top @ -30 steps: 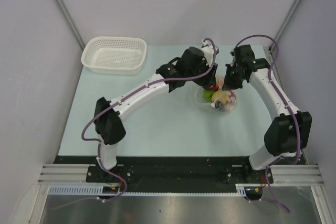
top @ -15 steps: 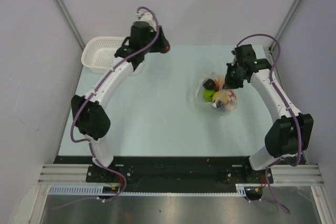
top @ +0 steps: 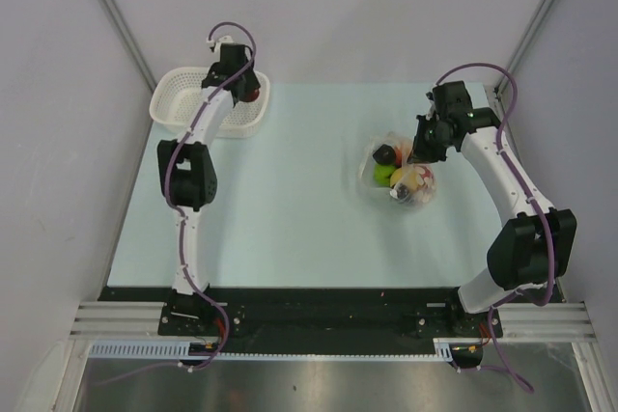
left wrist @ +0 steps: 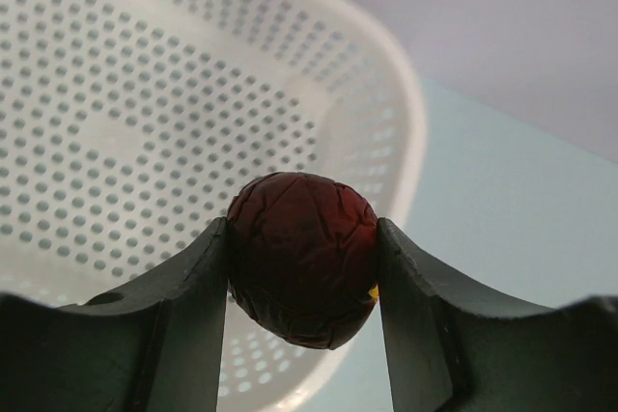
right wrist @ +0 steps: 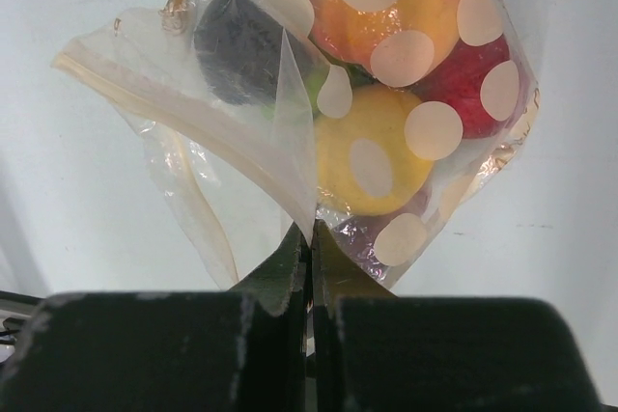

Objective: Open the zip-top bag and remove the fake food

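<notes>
A stretch of pale green surface (top: 280, 209) lies open between the white perforated plastic basket (top: 183, 128) at the far left corner and the clear dotted zip-top bag (top: 406, 186) at right centre. The left pincer (left wrist: 302, 277), gripping a dark red toy ball (left wrist: 299, 229), hangs over the basket's right end; the right pincer (right wrist: 310, 243), pinching the bag's far right edge, blocks that side.

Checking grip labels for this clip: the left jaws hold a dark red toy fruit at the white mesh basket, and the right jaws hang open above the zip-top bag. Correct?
Not the right jaws: they are shut, pinching the zip-top bag by its clear film, as the right wrist view shows. The left jaws do hold the dark red toy fruit at the white mesh basket.
</notes>
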